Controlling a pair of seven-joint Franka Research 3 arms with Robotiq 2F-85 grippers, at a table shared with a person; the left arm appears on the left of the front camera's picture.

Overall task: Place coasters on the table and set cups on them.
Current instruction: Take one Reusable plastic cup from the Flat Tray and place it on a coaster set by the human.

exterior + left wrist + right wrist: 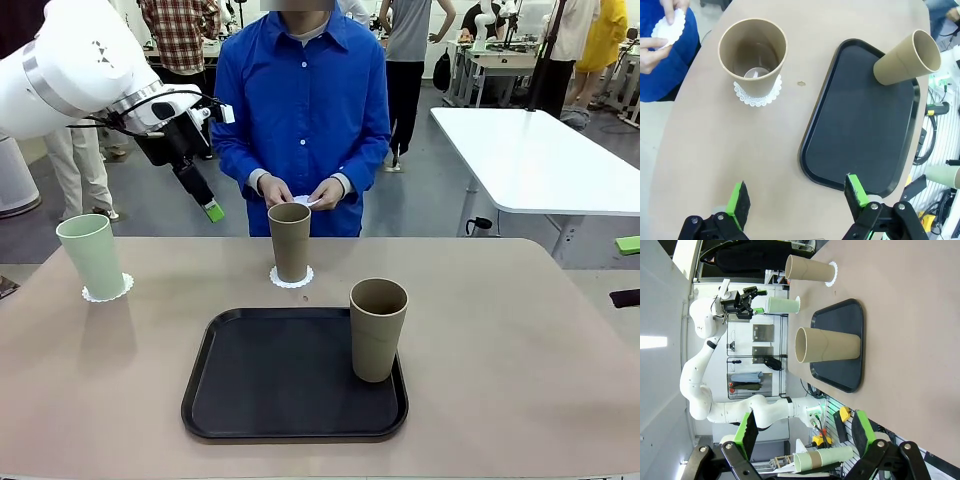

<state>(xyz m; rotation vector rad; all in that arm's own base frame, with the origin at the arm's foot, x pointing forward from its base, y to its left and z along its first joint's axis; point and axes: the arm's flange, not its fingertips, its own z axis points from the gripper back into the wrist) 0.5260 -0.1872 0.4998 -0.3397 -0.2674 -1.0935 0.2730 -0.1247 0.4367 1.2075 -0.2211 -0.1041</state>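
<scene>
Two cups [290, 242] stand on coasters [291, 277] on the desk [520, 350]; the third tan cup [378, 329] waits on the black tray [260, 400] (last coaster [669, 27] in a person's hands). Left claw [797, 189] and right claw [805, 421], spread and empty, must lift it next.

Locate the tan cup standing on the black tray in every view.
Front view: tan cup right of centre, on the right side of the black tray.
Left wrist view: cup upper right, at a tray corner.
Right wrist view: cup centre, sideways in the picture.
Shared landmark: the black tray beneath it.
</scene>
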